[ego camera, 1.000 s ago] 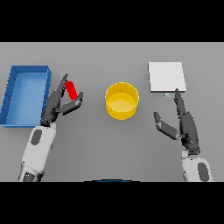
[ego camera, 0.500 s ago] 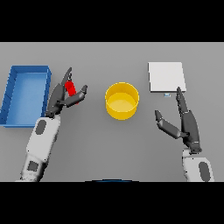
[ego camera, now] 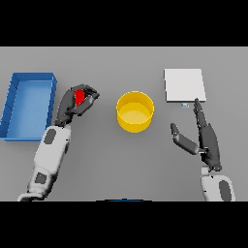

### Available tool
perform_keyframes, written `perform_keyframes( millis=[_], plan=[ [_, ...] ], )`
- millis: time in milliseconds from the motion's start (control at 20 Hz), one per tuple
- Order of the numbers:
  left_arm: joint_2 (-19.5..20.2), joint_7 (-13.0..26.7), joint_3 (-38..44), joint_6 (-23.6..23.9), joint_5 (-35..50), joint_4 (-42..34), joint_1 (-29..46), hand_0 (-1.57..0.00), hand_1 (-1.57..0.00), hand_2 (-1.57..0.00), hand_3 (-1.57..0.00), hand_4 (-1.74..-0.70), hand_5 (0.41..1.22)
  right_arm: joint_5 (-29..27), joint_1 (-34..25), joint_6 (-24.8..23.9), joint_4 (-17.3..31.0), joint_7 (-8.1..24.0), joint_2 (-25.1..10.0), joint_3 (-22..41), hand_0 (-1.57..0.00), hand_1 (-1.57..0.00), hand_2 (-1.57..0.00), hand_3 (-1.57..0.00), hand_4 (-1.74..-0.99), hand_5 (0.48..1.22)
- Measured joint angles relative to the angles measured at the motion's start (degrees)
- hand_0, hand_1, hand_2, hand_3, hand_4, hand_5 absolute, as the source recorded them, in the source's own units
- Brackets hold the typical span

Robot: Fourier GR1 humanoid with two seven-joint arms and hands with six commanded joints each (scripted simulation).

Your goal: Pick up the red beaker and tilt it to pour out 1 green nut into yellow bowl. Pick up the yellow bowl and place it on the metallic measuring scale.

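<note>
Head view: the left hand [ego camera: 72, 105] has its fingers and thumb curled round the red beaker [ego camera: 79, 96], which sits between the blue bin [ego camera: 12, 104] and the yellow bowl [ego camera: 135, 111], just beside the bin and apart from the bowl. Whether the beaker has left the tabletop [ego camera: 121, 160] I cannot tell, and no green nut shows. The right hand [ego camera: 202, 138] hangs idle with fingers straight and thumb spread, holding nothing, just below the metallic measuring scale [ego camera: 184, 85]. The bowl stands between the 2 hands, well apart from the scale. I judge step 1, the grasp of the beaker, is in hand; the next move calls for carrying it over the bowl and tilting it gently so only 1 nut drops.
</note>
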Motion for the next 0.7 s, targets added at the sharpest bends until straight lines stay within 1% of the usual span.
perform_keyframes(
  millis=[50, 100, 150, 200, 250, 350, 400, 450, 500, 600, 650, 700],
  plan=[
    [0.53, 0.56, -0.22, -0.26, -0.41, 0.48, -0.48, -1.27, -1.29, -1.30, -1.19, -1.54, 1.129, 0.19, 0.55, -0.07, 0.05, -0.28, 0.07, 0.11, 0.00, 0.00, 0.00, 0.00, -1.254, 0.644],
    [-0.23, 0.83, -0.59, -0.18, -0.73, 0.10, -0.33, -1.33, -1.34, -1.35, -1.27, -1.52, 1.148, -0.32, 0.59, 0.20, -0.23, -0.82, 0.03, -0.03, 0.00, 0.00, 0.00, 0.00, -1.259, 0.646],
    [-0.49, 0.36, -0.33, -0.39, -0.57, 0.23, -0.31, -1.38, -1.39, -1.40, -1.33, -1.51, 1.162, -0.65, 0.19, 0.20, 0.08, -0.04, -0.21, -0.47, 0.00, 0.00, 0.00, 0.00, -1.257, 0.645],
    [-0.79, 0.26, -0.36, -0.16, -0.78, -0.18, 0.04, -1.42, -1.42, -1.43, -1.38, -1.55, 1.159, -0.57, 0.07, -0.06, -0.13, -0.18, -0.27, -0.61, 0.00, 0.00, 0.00, 0.00, -1.258, 0.644],
    [-0.92, 1.06, -0.32, 0.52, -0.55, -0.75, 0.29, -1.45, -1.45, -1.46, -1.41, -1.59, 1.151, -0.69, -0.08, -0.01, -0.16, 0.35, 0.02, -0.47, 0.00, 0.00, 0.00, 0.00, -1.257, 0.643],
    [-0.94, -0.14, 0.30, 1.16, 0.90, -1.70, 0.43, -1.49, -1.50, -1.50, -1.47, -1.64, 1.132, -0.88, 0.23, 0.22, 0.41, 0.10, 0.34, -0.32, 0.00, 0.00, 0.00, 0.00, -1.262, 0.646],
    [-1.14, -0.57, 0.54, 1.54, 1.76, -2.78, 0.21, -1.51, -1.51, -1.51, -1.49, -1.66, 1.128, -0.44, 0.17, -0.09, -0.18, -0.68, 0.17, -0.25, 0.00, 0.00, 0.00, 0.00, -1.258, 0.646],
    [-1.51, -0.92, 0.56, 1.88, 2.50, -3.89, 0.10, -1.52, -1.52, -1.52, -1.51, -1.68, 1.122, 0.22, -0.34, -0.49, -0.20, 0.31, 0.09, -0.13, 0.00, 0.00, 0.00, 0.00, -1.258, 0.646],
    [-1.15, -0.82, 0.73, 1.88, 3.17, -4.65, 0.59, -1.53, -1.53, -1.53, -1.52, -1.69, 1.118, 0.32, -0.45, -0.62, 0.17, 0.24, -0.02, -0.27, 0.00, 0.00, 0.00, 0.00, -1.259, 0.647],
    [-0.94, 0.64, -0.44, 3.31, 2.72, -7.70, 0.85, -1.55, -1.55, -1.55, -1.54, -1.71, 1.114, 0.96, 0.07, -0.69, 0.29, -0.71, 0.13, 0.21, 0.00, 0.00, 0.00, 0.00, -1.263, 0.652],
    [-0.53, 1.10, -1.47, 3.24, 2.25, -9.12, 1.14, -1.55, -1.55, -1.55, -1.54, -1.72, 1.114, 0.41, -0.09, -0.46, 0.00, -0.83, -0.42, -0.31, 0.00, 0.00, 0.00, 0.00, -1.263, 0.654],
    [0.31, 1.69, -2.51, 2.94, 1.62, -10.47, 0.83, -1.55, -1.56, -1.56, -1.55, -1.72, 1.114, 0.86, -0.02, -0.67, -0.11, -1.13, 0.16, 0.25, 0.00, 0.00, 0.00, 0.00, -1.262, 0.658]
  ],
)
